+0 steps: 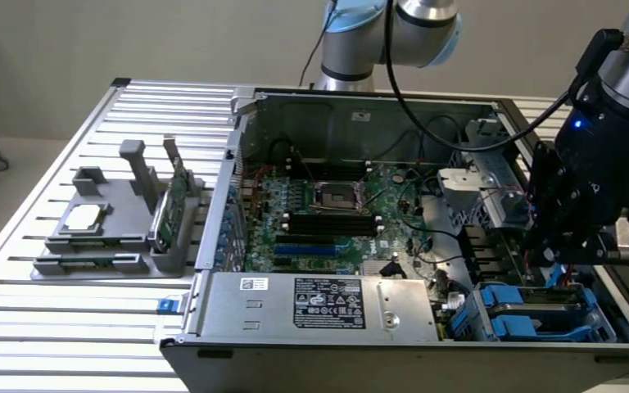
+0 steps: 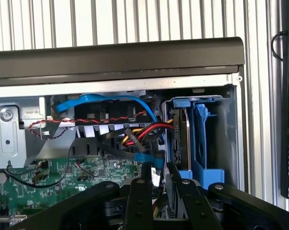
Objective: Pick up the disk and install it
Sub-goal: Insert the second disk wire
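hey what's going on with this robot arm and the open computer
A robot arm's end effector hangs over the corner of an open computer case at the exterior view's right. Below it, the disk, in its blue carrier, stands on edge in the drive bay, beside a bundle of coloured cables. A grey parts holder sits on the slatted table.

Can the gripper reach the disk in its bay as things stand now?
Probably yes. The gripper hangs just above the open case, close over the disk in its blue carrier, and nothing lies across it; red and blue cables run beside it.
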Controlling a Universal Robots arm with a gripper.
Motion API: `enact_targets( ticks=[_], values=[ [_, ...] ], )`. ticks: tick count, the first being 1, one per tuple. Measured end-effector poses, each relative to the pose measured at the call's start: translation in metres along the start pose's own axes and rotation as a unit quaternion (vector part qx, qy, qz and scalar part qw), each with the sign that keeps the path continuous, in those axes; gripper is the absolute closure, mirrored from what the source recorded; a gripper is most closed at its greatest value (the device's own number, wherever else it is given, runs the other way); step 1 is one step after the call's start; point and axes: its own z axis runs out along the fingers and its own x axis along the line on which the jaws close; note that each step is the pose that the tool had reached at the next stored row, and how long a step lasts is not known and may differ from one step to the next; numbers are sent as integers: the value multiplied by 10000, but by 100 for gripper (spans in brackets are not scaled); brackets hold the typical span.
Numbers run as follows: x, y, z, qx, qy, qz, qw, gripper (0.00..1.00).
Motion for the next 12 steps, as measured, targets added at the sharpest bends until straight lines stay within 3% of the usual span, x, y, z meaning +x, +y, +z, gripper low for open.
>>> enact_targets(
  ticks=[5,6,12],
  values=[
    [0,9,10,0,0,0,10000,75],
    [0,10,12,0,0,0,10000,84],
    [-6,13,23,0,1,0,10000,84]
  ],
)
